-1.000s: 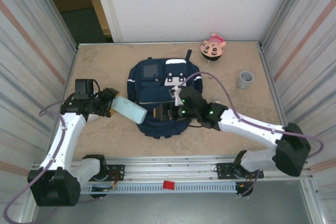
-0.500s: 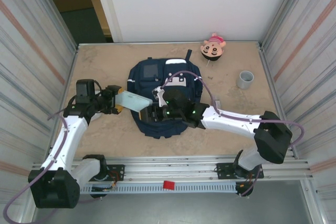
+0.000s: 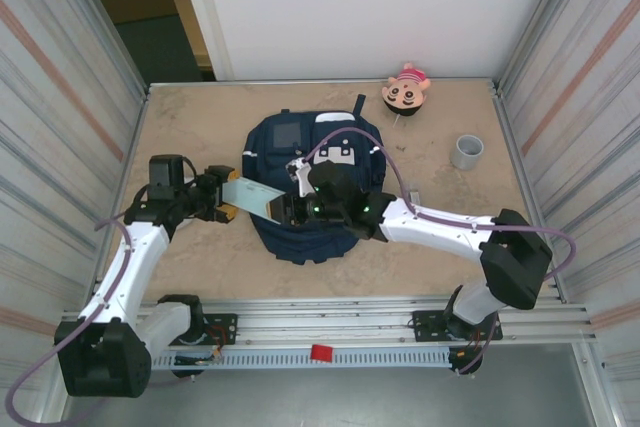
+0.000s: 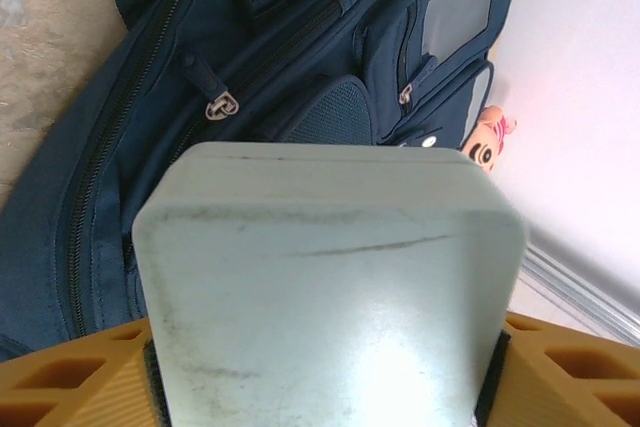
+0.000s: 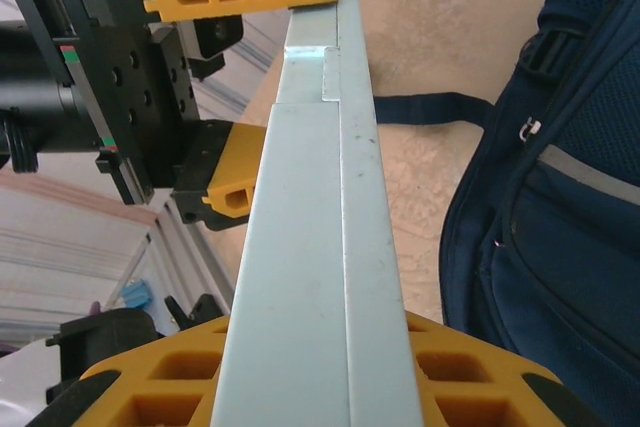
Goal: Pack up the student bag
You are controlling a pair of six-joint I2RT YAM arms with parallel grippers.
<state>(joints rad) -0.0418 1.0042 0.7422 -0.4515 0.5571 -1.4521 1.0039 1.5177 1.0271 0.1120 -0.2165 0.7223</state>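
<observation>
The student bag (image 3: 265, 162) is a navy backpack lying flat mid-table, also seen in the left wrist view (image 4: 300, 57) and the right wrist view (image 5: 560, 237). A flat pale blue box (image 3: 252, 197) hangs level just left of the bag, above its left edge. My left gripper (image 3: 222, 199) holds the box's left end, its pads against both sides of the box (image 4: 330, 287). My right gripper (image 3: 285, 209) is shut on the other end, across the thin edge of the box (image 5: 320, 247). In the right wrist view the left gripper (image 5: 275, 87) shows at the far end.
A pink cartoon doll head (image 3: 405, 92) lies at the back right of the table, and a grey cup (image 3: 466, 151) stands near the right wall. Corrugated metal walls close in both sides. Bare table surface (image 3: 190, 117) lies left and behind the bag.
My right arm swung left over the bag and its jaws closed on the free end of the box. The left gripper moved the box slightly right and levelled it.
</observation>
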